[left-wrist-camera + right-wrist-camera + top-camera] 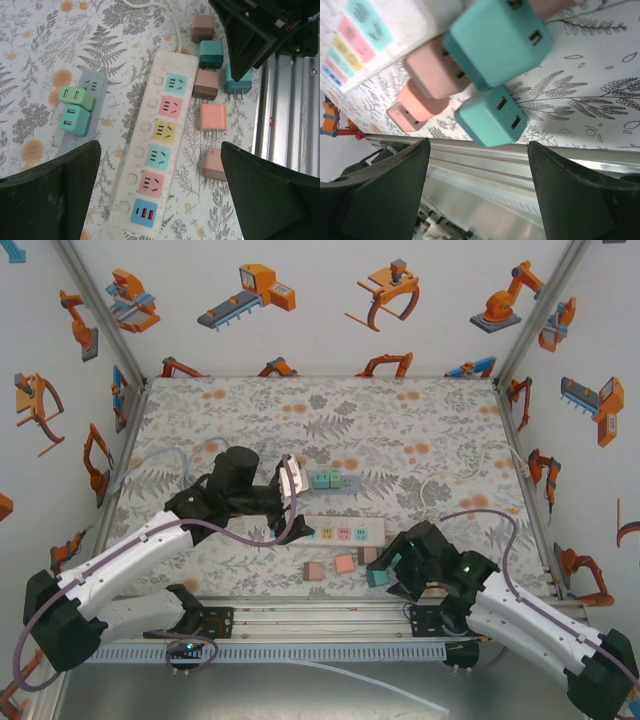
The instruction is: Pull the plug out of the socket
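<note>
A white power strip [139,165] [345,531] lies mid-table with its coloured sockets bare. Behind it, a grey socket strip [96,80] [352,484] carries a green plug [76,97] and a teal plug [75,120] [325,480], both seated. My left gripper [160,145] [292,502] hangs open above the white strip's USB end, nothing between its fingers. My right gripper [477,150] [388,565] is open near the front rail. A teal plug [492,115] [377,578] lies loose on the table just beyond its fingertips, untouched.
Loose plugs lie between the white strip and the front rail: another teal one [497,40], brown ones [206,84], pink ones [213,117]. The metal rail [330,618] runs along the near edge. The white strip's cord [172,20] leads off behind.
</note>
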Motion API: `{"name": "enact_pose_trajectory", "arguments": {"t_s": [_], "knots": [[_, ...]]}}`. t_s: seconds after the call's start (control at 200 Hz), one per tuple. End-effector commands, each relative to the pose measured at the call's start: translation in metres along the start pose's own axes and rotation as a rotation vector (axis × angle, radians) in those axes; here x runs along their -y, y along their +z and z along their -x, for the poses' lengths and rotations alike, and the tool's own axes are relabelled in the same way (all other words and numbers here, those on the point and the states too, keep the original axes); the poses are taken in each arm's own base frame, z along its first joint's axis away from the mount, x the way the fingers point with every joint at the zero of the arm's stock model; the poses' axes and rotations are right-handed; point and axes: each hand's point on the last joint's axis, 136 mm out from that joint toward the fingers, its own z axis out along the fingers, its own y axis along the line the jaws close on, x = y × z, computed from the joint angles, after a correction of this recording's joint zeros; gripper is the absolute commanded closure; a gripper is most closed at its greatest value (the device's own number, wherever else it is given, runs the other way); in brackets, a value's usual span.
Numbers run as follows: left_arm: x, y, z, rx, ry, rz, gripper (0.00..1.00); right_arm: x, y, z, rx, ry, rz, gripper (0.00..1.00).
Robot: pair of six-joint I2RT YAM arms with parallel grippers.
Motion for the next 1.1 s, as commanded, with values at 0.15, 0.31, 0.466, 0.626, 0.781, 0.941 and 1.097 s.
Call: {"name": "enact_pose_trajectory", "arguments": {"t_s": [0.15, 0.31, 0.466, 0.626, 0.781, 0.941, 1.097], "knots": [[-0.036, -0.005, 0.008, 0.048, -0.106, 0.216, 0.03, -0.082, -0.063, 0.073, 0.399, -0.504, -0.045, 0.25], [-0.058, -0.002, 0.009, 0.078, -0.224, 0.31, 0.03, -0.149, -0.077, 0.102, 0.584, -0.821, -0.041, 0.27], [-0.098, -0.007, 0.003, 0.083, -0.441, 0.485, 0.03, -0.206, -0.072, 0.112, 0.715, -1.117, 0.013, 0.21], [-0.142, -0.016, -0.016, 0.073, -0.714, 0.641, 0.03, -0.25, -0.044, 0.098, 0.72, -1.543, 0.141, 0.16], [-0.171, -0.008, -0.037, 0.034, -0.896, 0.669, 0.03, -0.256, -0.015, 0.09, 0.61, -1.9, 0.297, 0.12], [-0.183, 0.014, -0.05, -0.015, -0.956, 0.646, 0.02, -0.255, 0.001, 0.099, 0.44, -1.933, 0.489, 0.11], [-0.19, 0.035, -0.065, -0.049, -1.032, 0.606, 0.09, -0.253, 0.029, 0.098, 0.276, -1.954, 0.585, 0.11]]}}
